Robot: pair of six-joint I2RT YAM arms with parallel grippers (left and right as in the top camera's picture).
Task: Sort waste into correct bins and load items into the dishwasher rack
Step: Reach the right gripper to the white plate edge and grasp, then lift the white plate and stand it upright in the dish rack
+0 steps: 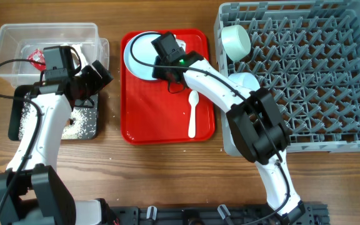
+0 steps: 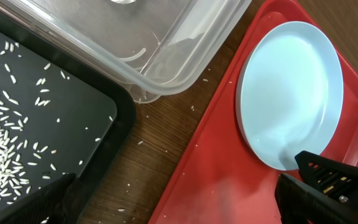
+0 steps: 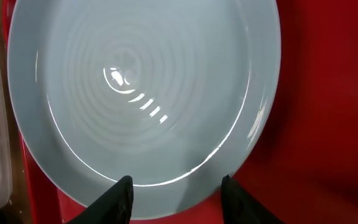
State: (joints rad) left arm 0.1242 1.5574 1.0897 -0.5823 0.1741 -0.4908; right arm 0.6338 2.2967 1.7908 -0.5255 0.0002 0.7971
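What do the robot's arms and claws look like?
The left arm and right arm have white tubular links between chunky black joints, with black cables looping alongside. A small green light glows near the right wrist. The left claw and right claw each have two black fingers.

White arms [image 1: 45, 125], black joints [image 1: 258, 128].

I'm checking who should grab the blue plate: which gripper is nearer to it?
Right. The right gripper hovers open over the plate at its rim; the left gripper hangs open off to one side, above the gap between black tray and red tray.
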